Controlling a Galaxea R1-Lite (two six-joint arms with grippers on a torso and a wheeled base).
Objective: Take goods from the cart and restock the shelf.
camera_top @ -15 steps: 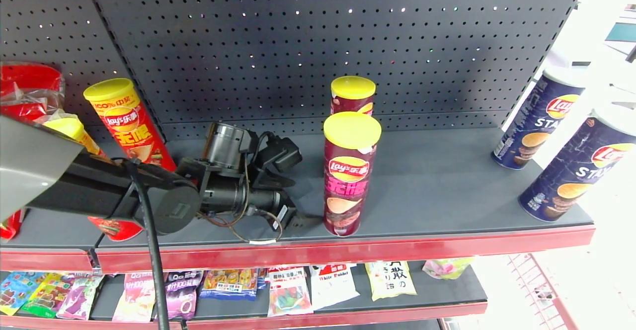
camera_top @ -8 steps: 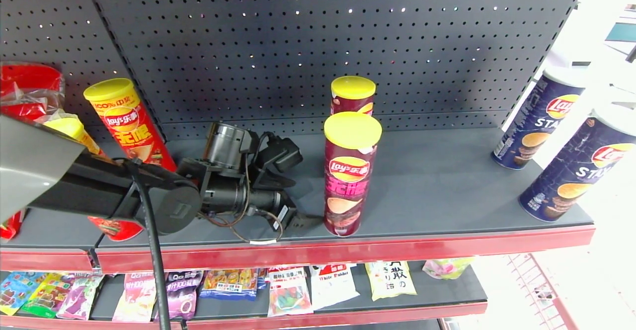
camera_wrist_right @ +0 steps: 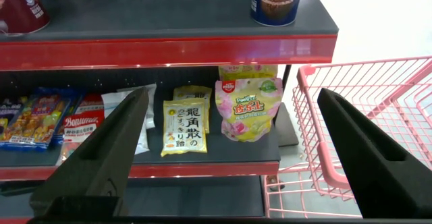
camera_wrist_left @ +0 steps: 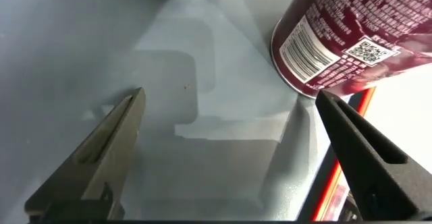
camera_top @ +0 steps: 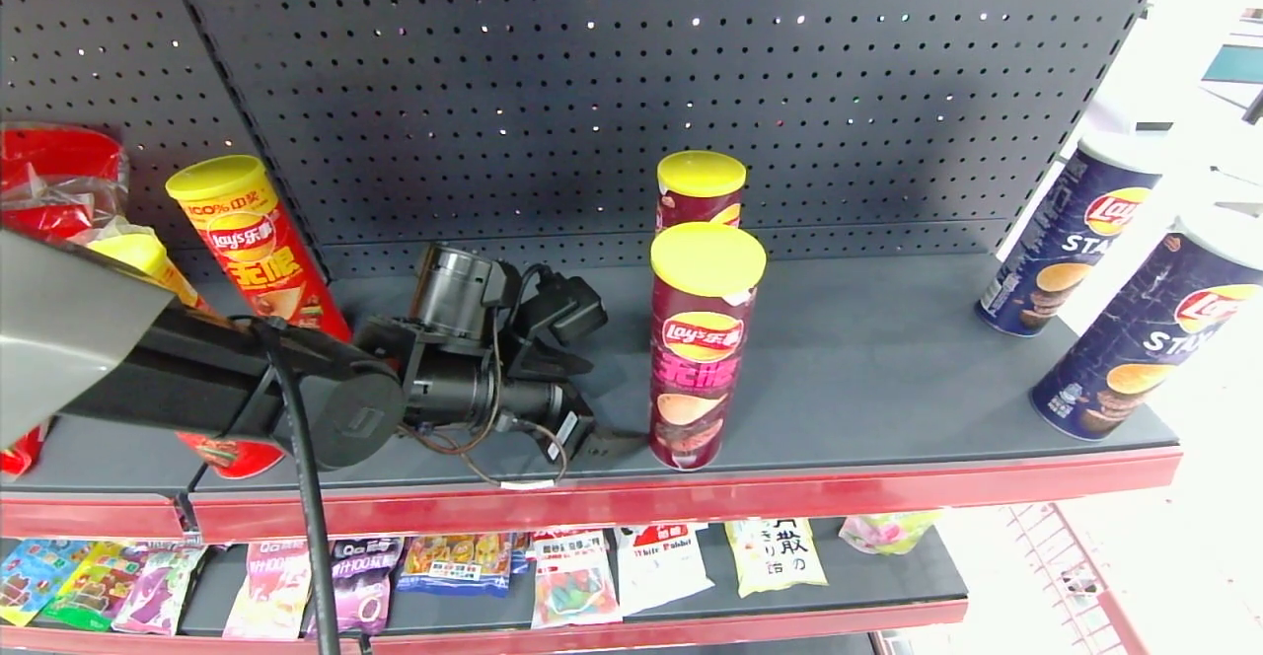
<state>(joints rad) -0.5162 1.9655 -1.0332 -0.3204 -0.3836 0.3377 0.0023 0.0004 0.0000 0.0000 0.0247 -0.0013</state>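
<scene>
Maroon chip canister (camera_top: 703,339) is standing near the shelf's (camera_top: 868,369) front edge, just at 3 o'clock from the left end effector (camera_top: 604,435), which is gaping open. Right end effector (camera_wrist_right: 229,99) is hanging open near the pink cart (camera_wrist_right: 317,136).

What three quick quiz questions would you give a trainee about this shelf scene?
1. True or false: the left claw is shut on the front maroon can.
2. What colour is that can's lid? A yellow, B white, C red.
3. How many dark blue cans stand at the right end of the shelf?
Key: 1 false, the claw is open beside the can; 2 A; 3 two.
</scene>
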